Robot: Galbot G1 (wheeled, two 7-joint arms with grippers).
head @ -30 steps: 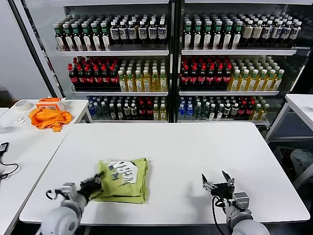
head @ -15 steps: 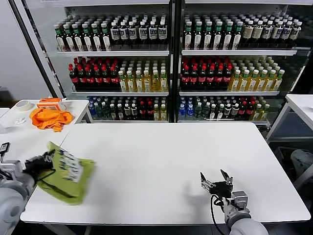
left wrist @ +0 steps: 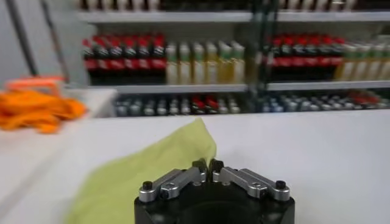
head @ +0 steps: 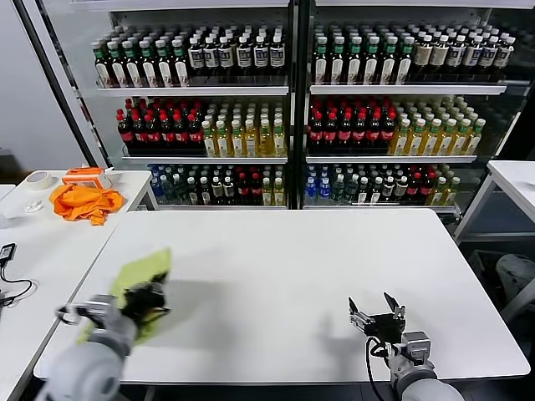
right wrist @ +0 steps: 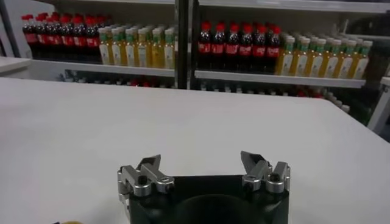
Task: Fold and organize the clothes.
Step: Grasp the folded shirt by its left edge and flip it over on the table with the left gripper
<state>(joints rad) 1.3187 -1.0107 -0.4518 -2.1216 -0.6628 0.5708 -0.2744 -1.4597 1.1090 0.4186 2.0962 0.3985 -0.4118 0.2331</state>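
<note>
The light yellow-green T-shirt [head: 140,276] hangs spread out from my raised left gripper over the front left of the white table [head: 284,267]; its white graphic is hidden. My left gripper [head: 149,299] is at the shirt's near edge with its fingers together, pinching the cloth. In the left wrist view the shirt [left wrist: 134,170] spreads out beyond the shut left gripper [left wrist: 207,165]. My right gripper [head: 375,317] is open and empty, low over the table's front right. It also shows in the right wrist view [right wrist: 204,167] with only bare tabletop ahead.
A bright orange garment [head: 84,201] and a tape roll [head: 38,179] lie on the side table at the left. A black cable [head: 10,288] lies there too. Bottle shelves [head: 284,109] stand behind. Another table [head: 514,180] is at the right.
My left gripper has carried the shirt from the table's middle left out past the left edge, then back over the front left corner. The right gripper has barely moved.
</note>
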